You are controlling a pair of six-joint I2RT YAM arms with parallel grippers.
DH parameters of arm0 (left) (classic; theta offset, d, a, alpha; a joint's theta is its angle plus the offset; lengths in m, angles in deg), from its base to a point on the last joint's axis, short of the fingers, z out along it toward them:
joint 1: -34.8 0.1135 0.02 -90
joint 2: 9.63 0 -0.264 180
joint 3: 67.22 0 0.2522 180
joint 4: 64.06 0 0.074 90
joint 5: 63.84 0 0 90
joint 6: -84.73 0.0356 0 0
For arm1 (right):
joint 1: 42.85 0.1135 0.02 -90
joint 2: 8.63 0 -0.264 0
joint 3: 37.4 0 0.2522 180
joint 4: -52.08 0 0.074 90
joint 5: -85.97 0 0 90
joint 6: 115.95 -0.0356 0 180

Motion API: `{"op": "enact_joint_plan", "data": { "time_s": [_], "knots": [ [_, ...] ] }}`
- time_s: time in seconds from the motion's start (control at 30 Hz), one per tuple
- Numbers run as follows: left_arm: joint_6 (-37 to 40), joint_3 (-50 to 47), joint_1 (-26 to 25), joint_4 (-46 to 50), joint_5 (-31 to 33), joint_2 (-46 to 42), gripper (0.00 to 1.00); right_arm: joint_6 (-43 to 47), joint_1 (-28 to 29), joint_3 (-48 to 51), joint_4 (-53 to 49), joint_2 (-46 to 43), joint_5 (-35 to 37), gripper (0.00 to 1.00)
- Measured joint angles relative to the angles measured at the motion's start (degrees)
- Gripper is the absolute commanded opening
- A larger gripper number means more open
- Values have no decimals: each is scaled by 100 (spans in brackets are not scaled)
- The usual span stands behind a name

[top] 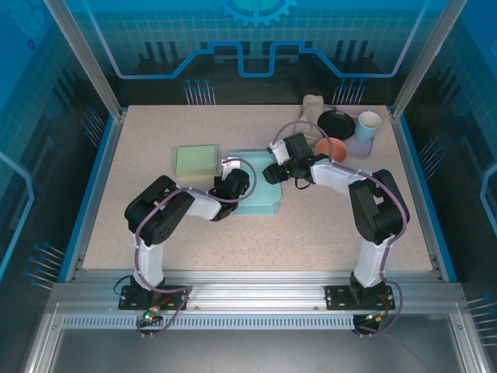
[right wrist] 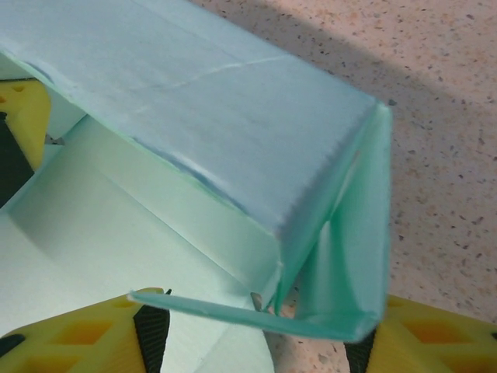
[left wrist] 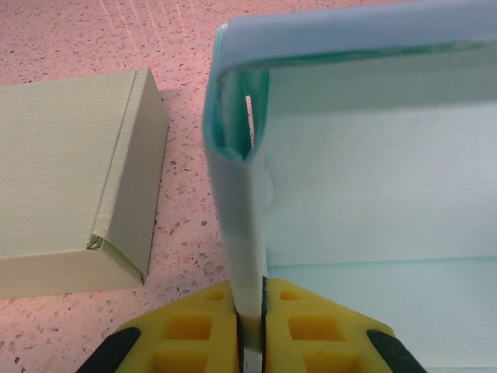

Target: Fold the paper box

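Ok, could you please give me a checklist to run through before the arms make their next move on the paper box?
1. Left end effector holding the paper box by its side wall: ok, jaws shut on the upright wall.
2. Right end effector gripping the box corner: cannot tell; its fingers straddle the folded corner, contact unclear.
3. Corner flap tucked in: not ok, its edge sticks out loose.
4. Finished green box apart from the working box: ok, a strip of bare table lies between them.
5. Orange bowl away from the right arm: not ok, it sits close beside it.
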Motion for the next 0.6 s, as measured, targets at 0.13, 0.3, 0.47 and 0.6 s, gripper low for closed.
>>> {"op": "enact_joint_plan", "data": {
  "time_s": [0.13,0.3,0.47,0.6],
  "knots": [
    [0,0,0,0,0,0,13,0,22,0,111,55,-48,59],
    [0,0,0,0,2,0,13,9,22,103,387,46,-302,62],
    [2,0,0,2,0,0,13,7,22,411,501,-181,-317,62],
    [2,0,0,2,-2,2,13,2,15,428,350,-487,-232,62]
  ]
}}
